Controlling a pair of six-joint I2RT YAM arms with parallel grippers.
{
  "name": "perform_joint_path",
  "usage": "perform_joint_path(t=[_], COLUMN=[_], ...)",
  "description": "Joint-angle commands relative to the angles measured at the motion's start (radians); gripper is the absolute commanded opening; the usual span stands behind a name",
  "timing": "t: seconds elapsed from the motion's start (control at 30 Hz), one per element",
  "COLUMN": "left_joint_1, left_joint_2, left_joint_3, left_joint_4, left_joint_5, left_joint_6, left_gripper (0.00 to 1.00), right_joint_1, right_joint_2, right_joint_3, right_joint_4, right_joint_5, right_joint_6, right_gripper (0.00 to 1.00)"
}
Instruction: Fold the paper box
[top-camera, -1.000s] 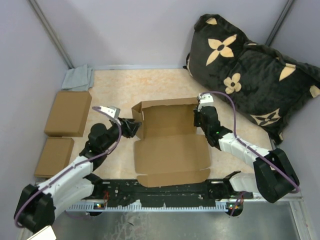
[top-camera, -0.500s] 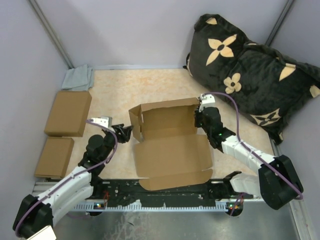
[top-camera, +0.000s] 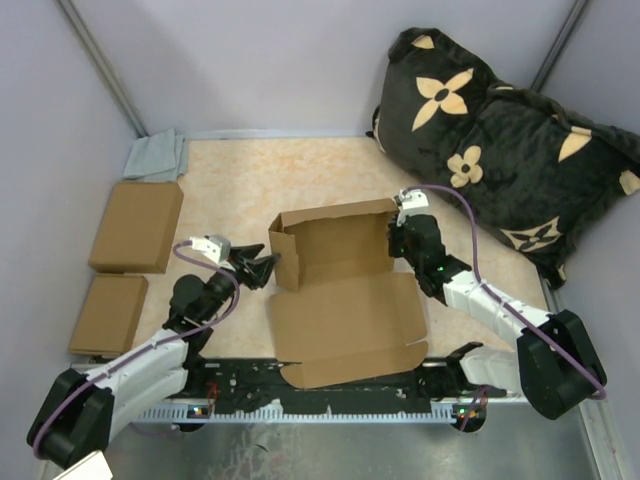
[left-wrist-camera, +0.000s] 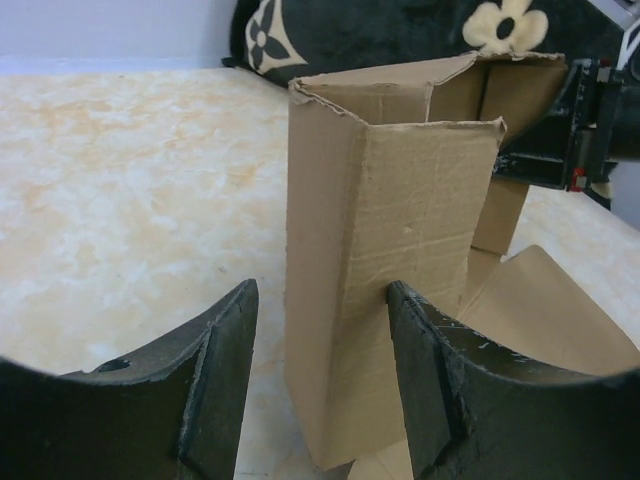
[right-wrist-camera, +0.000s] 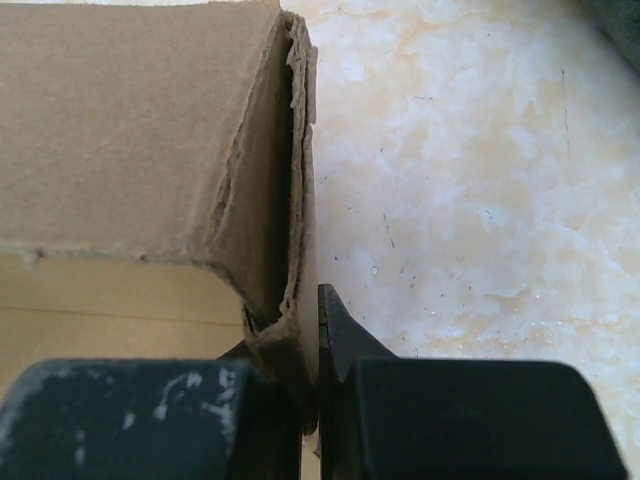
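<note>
The paper box (top-camera: 345, 300) lies open in the middle of the table, with its back and side walls raised and its front flap flat toward the arm bases. My left gripper (top-camera: 264, 268) is open at the box's left corner. In the left wrist view that upright corner wall (left-wrist-camera: 400, 250) stands just ahead of my left gripper (left-wrist-camera: 320, 375), in line with the gap and not pinched. My right gripper (top-camera: 401, 236) is shut on the box's right side wall. The right wrist view shows the doubled cardboard edge (right-wrist-camera: 290, 200) clamped in my right gripper (right-wrist-camera: 314, 370).
Two smaller brown cardboard blocks (top-camera: 137, 226) (top-camera: 108, 313) lie along the left wall, with a grey cloth (top-camera: 157, 156) behind them. A black pillow with tan flowers (top-camera: 500, 140) fills the back right corner. Walls close in the table on both sides and at the back.
My left gripper drew back to the lower left, then came in again at the box's left corner with its jaws a little wider. The box's left wall shifted slightly right. The right gripper kept its grip.
</note>
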Motion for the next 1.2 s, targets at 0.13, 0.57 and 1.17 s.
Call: perform_joint_path(t=[0.13, 0.57, 1.17], left_joint_1=[-0.004, -0.008, -0.130], left_joint_2=[0.119, 0.253, 0.390], left_joint_3=[0.023, 0.202, 0.317], left_joint_4=[0.097, -0.048, -0.226], left_joint_5=[0.092, 0.024, -0.460], left_joint_6=[0.003, -0.020, 0.090], left_gripper=[0.61, 0.57, 0.49], right_joint_1=[-0.003, 0.002, 0.075], right_joint_2=[-0.038, -0.024, -0.038], right_joint_3=[0.026, 0.014, 0.008], right_joint_4=[0.059, 0.075, 0.101], right_joint_5=[-0.059, -0.094, -0.006], right_joint_6=[0.000, 0.000, -0.022], right_gripper=[0.03, 0.03, 0.03])
